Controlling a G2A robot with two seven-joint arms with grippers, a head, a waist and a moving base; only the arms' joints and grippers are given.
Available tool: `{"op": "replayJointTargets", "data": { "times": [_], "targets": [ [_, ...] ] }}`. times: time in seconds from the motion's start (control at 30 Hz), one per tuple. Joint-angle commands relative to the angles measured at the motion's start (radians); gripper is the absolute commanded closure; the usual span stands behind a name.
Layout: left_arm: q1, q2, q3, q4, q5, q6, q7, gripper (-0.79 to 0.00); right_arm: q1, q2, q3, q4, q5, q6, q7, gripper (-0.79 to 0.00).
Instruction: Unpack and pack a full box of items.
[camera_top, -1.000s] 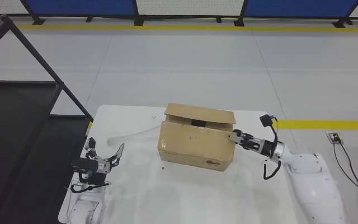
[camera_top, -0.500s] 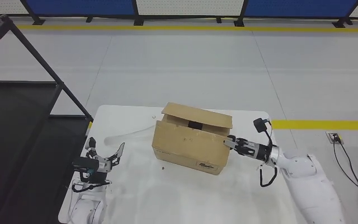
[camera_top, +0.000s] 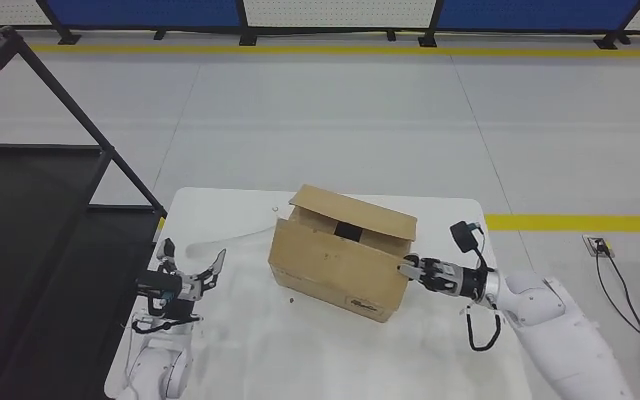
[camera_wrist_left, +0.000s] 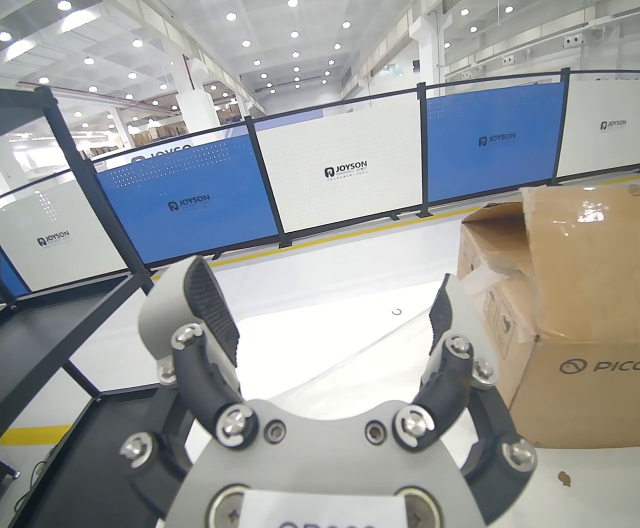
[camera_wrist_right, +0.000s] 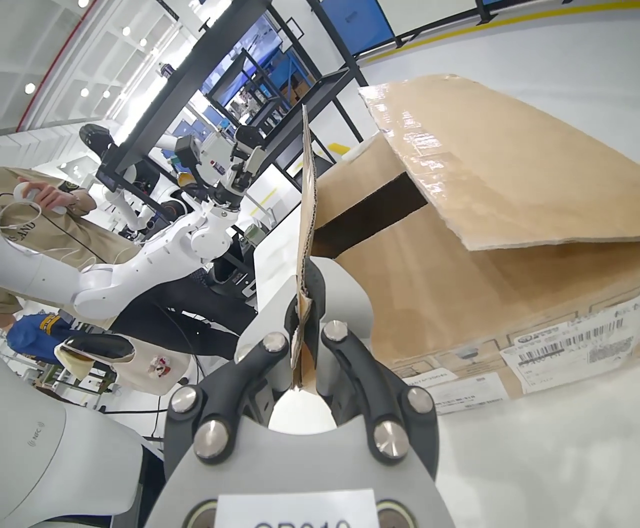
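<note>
A brown cardboard box (camera_top: 335, 270) stands mid-table, its top flaps partly lifted over a dark gap. In the right wrist view the box (camera_wrist_right: 490, 240) is close, and its side flap (camera_wrist_right: 306, 200) stands on edge between the fingers. My right gripper (camera_top: 408, 270) (camera_wrist_right: 304, 310) is shut on that flap at the box's right end. My left gripper (camera_top: 186, 277) (camera_wrist_left: 320, 305) is open with nothing between its fingers, low over the table's left edge, well apart from the box (camera_wrist_left: 555, 310).
The white table (camera_top: 300, 350) has bare room in front of and left of the box. A black metal rack (camera_top: 60, 200) stands just off the table's left side. A small dark speck (camera_top: 289, 298) lies by the box's front corner.
My right gripper has drawn toward the table's front with the flap, and the box has slid left and turned with it. The left gripper has barely shifted.
</note>
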Motion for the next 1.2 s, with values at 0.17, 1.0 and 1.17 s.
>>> {"op": "replayJointTargets", "data": {
  "times": [0.17,1.0,1.17],
  "targets": [
    [-0.079,0.001,0.027,0.047,0.054,-0.056,-0.061,-0.785,0.025,0.049,-0.062,-0.004,0.066,0.002,0.002,-0.785],
    [-0.274,-0.003,0.135,0.173,0.147,-0.203,-0.102,-0.785,-0.051,0.153,-0.071,-0.216,0.224,0.002,0.002,-0.785],
    [-0.278,-0.001,0.148,0.166,0.155,-0.243,-0.07,-0.785,-0.085,0.178,-0.056,-0.286,0.23,0.002,0.002,-0.785]
  ]
}}
